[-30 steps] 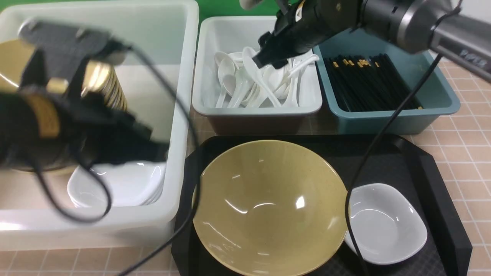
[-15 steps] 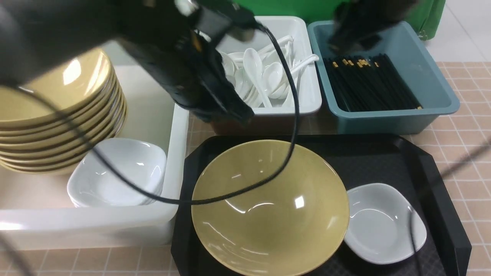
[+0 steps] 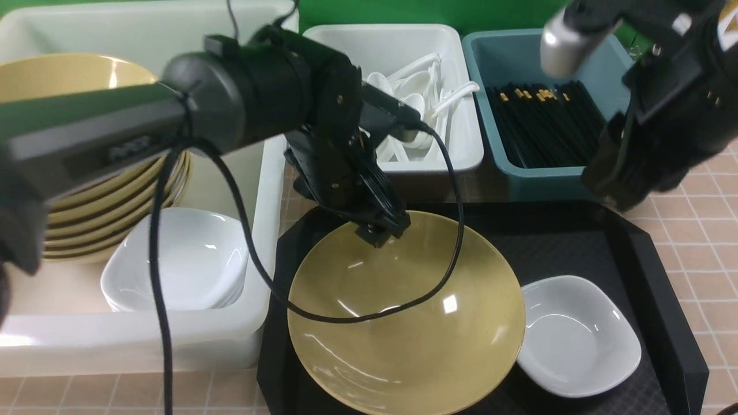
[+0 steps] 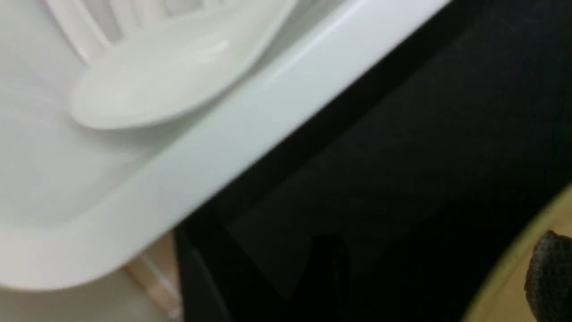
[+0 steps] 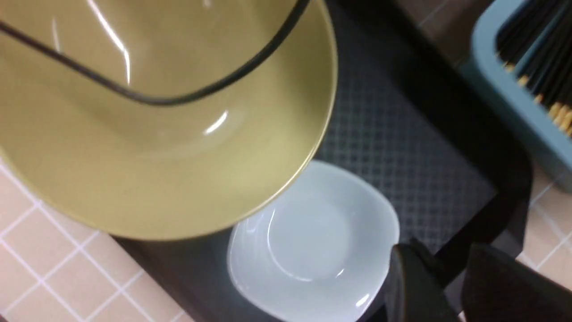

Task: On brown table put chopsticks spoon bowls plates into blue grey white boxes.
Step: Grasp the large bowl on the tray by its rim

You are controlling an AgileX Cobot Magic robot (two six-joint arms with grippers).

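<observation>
Both arms had returned: left gripper (image 3: pixel 381 230), opening unclear, at the remaining glossy olive-yellow bowl (image 3: pixel 406 328); right gripper (image 5: pixel 447 273), half-open, empty, by the white squarish plate (image 5: pixel 313 237).

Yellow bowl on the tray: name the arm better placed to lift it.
Left, probably: the left tool hangs at the far rim of the bowl; the right tool is by the tray corner, nearer the white plate.

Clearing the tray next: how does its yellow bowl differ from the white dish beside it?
The yellow bowl is round and much wider; the white dish is a small rounded square. The bowl's rim overhangs the dish's edge. Both are glossy, empty and upright on the black tray.
</observation>
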